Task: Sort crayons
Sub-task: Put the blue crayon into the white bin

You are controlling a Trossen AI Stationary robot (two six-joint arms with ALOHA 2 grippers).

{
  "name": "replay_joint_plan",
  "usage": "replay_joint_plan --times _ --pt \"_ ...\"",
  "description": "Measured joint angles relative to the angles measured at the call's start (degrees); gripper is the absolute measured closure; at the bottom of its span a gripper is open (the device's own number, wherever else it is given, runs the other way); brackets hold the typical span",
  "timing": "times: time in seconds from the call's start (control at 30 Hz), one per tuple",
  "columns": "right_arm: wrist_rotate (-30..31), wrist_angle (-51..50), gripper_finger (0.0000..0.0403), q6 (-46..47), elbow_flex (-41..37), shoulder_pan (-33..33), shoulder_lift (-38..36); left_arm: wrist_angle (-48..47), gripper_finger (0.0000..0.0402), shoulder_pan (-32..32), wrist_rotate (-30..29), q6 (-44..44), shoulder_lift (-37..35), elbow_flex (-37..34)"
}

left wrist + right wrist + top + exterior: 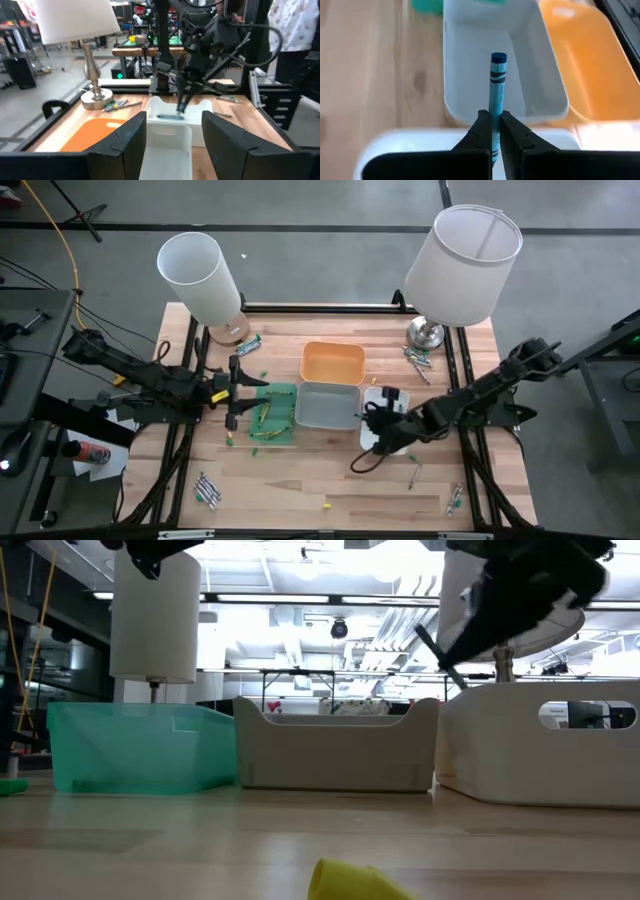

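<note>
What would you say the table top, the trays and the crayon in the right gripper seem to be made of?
Table top: likely wood, matte, with visible grain and plank seams. Green tray: translucent plastic. Grey tray and orange tray: smooth, opaque moulded plastic, by their look. Blue crayon, pinched in the right gripper: presumably wax in a printed paper wrapper.

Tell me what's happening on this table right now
The right gripper is shut on a teal crayon, holding it above the white tray beside the grey tray. The left gripper waits open by the green tray, which already holds several crayons. More crayons lie scattered on the table.
</note>
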Motion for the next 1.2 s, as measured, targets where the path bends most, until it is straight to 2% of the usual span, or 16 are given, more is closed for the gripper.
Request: replay_joint_plan --times 0.1,0.2,0.27,0.37,0.43,0.5,0.57,0.67,0.8,1.07,1.2 --pt "2.59 1.02 0.0403 1.83 -2.63 1.81 -2.68 -0.63 0.0225 -0.87 -0.01 -0.12 -0.99 -0.04" --pt "6.38 7.22 0.0403 3.26 -8.46 3.76 -8.07 -0.69 0.0225 -1.30 -0.01 -0.12 -1.05 -0.04" --pt "9.16 14.98 0.0403 2.18 -13.60 4.67 -12.43 -0.65 0.0225 -1.34 -0.02 -0.12 -0.94 -0.04" --pt "9.96 31.34 0.0403 -1.91 -21.76 3.49 -18.18 0.18 0.0225 -1.32 -0.04 0.34 -0.39 -0.04" --pt "8.78 44.23 0.0403 -6.03 -26.71 1.45 -20.41 1.23 0.0225 -1.32 -0.02 1.30 -0.23 -0.04" --pt "5.05 54.93 0.0403 -10.22 -30.36 -1.07 -21.33 1.88 0.0225 -1.32 -0.02 2.34 0.06 -0.04" --pt "0.07 60.43 0.0403 -14.23 -32.03 -3.48 -21.31 2.02 0.0225 -1.32 -0.03 3.37 0.02 -0.04" --pt "-7.16 61.08 0.0403 -17.56 -32.14 -5.86 -21.24 1.90 0.0225 -1.32 -0.07 4.37 0.02 -0.04" --pt "-13.93 59.11 0.0403 -15.50 -31.68 -6.40 -21.24 1.70 0.0225 -1.32 -0.07 4.40 0.02 -0.04" --pt "-14.62 49.67 0.0403 -8.54 -31.67 -5.21 -21.22 0.20 0.0225 -1.32 -0.07 4.41 0.02 -0.05" --pt "-12.81 44.66 0.0403 -4.21 -31.67 -5.22 -21.22 0.21 0.0225 -1.31 -0.07 4.05 0.02 -0.07"
